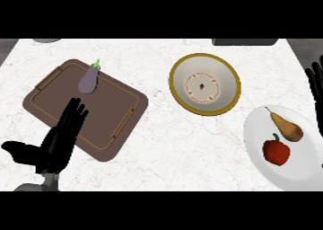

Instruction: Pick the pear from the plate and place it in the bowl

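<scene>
Head view: pear (287, 127) lying on white plate (283, 175) at lower right, just above red pepper (277, 151), left of and apart from right hand (319, 90) with fingers straight, holding nothing. Gold-rimmed bowl (204, 84) up-left of plate, separate. Left hand (55, 141) resting with fingers straight over corner of brown tray (118, 121) carrying eggplant (90, 79).

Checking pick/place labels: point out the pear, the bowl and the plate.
pear (287, 127): head view, on its wide brown body.
bowl (182, 96): head view, on its yellow rim, left side.
plate (258, 131): head view, on bare white surface left of the fruit.
</scene>
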### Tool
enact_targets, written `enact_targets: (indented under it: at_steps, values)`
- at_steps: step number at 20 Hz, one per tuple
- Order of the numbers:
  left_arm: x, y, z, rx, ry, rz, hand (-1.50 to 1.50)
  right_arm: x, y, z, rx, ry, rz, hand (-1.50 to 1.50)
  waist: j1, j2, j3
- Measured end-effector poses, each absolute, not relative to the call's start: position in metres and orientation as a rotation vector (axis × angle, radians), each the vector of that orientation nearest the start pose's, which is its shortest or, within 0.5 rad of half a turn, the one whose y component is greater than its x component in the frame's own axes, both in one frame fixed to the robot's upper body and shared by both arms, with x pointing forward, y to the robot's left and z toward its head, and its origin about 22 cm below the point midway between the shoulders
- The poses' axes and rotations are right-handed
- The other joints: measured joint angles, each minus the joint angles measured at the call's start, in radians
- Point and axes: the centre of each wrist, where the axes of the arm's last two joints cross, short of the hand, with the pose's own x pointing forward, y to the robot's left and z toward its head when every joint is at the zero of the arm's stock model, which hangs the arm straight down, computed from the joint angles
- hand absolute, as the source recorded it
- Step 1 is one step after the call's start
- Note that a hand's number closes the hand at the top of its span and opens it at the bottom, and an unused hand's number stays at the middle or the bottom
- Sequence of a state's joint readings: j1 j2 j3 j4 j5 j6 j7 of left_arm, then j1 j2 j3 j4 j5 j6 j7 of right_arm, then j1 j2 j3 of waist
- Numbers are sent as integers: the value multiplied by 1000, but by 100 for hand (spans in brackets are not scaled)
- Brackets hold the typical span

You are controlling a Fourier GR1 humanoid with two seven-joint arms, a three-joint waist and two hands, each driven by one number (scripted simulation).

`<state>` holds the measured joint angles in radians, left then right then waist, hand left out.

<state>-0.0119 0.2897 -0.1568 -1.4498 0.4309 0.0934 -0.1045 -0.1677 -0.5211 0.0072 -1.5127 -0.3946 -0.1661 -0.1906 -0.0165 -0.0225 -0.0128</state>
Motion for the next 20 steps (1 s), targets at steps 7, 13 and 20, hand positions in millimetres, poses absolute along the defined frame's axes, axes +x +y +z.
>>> enact_targets:
  at_steps: [7, 13, 20]
  values:
    - [257, 259, 6, -44, -1599, -48, 0, 272, -330, 71, -50, -1523, 656, 150, 59, 27, 8]
    - [269, 236, 19, 28, -1605, -103, 0, 262, -381, 36, -51, -1506, 663, -150, 29, 27, 14]
    - [275, 224, 27, 59, -1600, -105, 0, 279, -410, 71, -17, -1634, 667, -150, 19, 23, 13]
